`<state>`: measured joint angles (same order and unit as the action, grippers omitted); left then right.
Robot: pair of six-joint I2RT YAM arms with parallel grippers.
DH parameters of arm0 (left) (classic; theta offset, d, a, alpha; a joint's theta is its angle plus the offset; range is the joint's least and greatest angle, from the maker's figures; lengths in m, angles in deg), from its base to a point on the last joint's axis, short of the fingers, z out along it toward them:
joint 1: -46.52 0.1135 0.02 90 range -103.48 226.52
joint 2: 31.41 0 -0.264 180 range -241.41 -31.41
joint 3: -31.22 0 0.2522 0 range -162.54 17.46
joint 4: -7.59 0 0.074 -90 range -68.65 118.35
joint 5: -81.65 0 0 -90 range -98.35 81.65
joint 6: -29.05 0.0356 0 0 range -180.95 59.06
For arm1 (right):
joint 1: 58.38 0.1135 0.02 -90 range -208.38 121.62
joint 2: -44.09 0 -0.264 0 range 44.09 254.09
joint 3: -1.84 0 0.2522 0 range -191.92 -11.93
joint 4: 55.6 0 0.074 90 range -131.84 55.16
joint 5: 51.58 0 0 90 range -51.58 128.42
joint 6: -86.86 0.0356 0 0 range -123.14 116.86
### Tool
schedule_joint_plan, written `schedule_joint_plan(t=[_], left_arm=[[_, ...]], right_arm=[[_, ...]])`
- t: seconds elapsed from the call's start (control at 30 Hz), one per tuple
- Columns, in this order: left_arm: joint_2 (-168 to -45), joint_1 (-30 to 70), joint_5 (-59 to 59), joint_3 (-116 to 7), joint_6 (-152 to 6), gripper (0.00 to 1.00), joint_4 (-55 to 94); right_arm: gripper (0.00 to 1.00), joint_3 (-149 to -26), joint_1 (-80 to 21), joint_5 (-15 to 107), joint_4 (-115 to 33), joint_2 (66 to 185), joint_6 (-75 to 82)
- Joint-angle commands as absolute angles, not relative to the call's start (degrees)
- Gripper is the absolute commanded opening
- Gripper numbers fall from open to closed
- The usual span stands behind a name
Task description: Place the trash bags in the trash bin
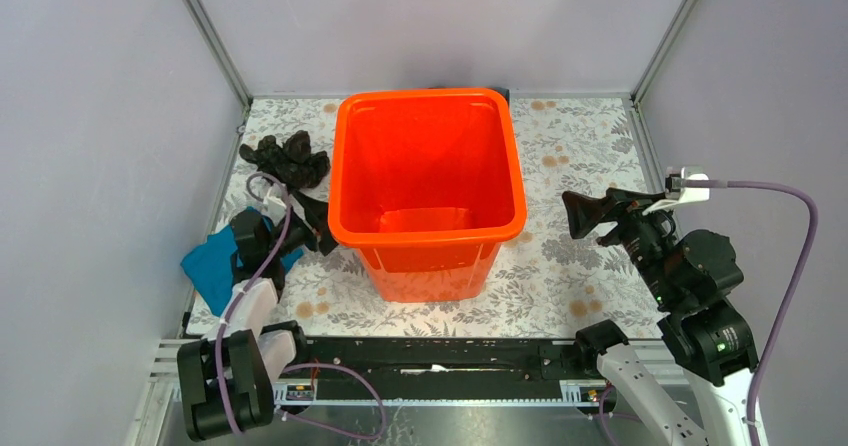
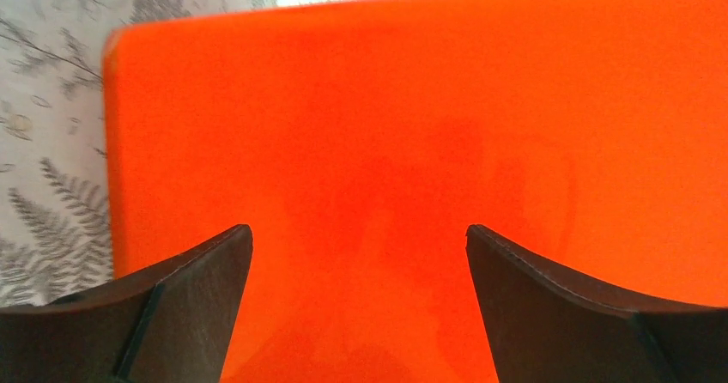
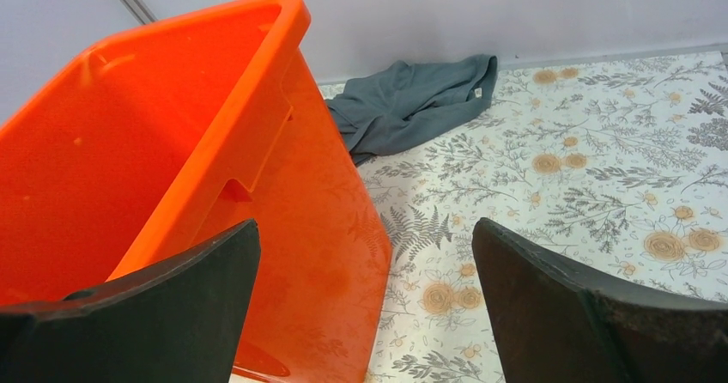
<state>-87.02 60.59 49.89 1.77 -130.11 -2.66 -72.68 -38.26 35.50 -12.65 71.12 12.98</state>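
The orange trash bin [image 1: 517, 158] stands upright in the middle of the table, and nothing shows inside it. The black trash bag [image 1: 287, 159] lies crumpled on the table to the left of the bin, near the back. My left gripper [image 1: 318, 224] is open, just in front of the bag and right beside the bin's left wall. In the left wrist view that orange wall [image 2: 429, 142] fills the picture between the spread fingers [image 2: 197, 306] of the left gripper [image 2: 359, 237]. My right gripper [image 1: 587, 218] hangs open to the right of the bin [image 3: 172, 142], with nothing in the right gripper [image 3: 365, 233].
A teal-blue cloth [image 1: 213, 266] lies under my left arm at the table's left edge. A grey-blue cloth [image 3: 412, 104] is bunched behind the bin against the back wall. Walls close off the floral tabletop [image 1: 580, 156] on the left, back and right.
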Motion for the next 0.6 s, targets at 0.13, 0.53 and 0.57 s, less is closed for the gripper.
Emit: schedule_joint_plan(t=[0.13,0.53,0.57], left_arm=[[-88.61,49.12,49.50,3.11,-134.11,0.99,-16.01],[-100.89,31.08,36.40,4.78,-143.35,0.99,-36.83],[-102.88,29.53,35.32,4.13,-144.06,0.99,-38.91]], right_arm=[[1.00,-72.38,-38.50,35.71,-15.55,71.14,13.05],[1.00,-74.40,-38.46,34.76,-15.31,68.64,12.61],[1.00,-74.86,-38.50,34.54,-15.20,68.30,12.44]])
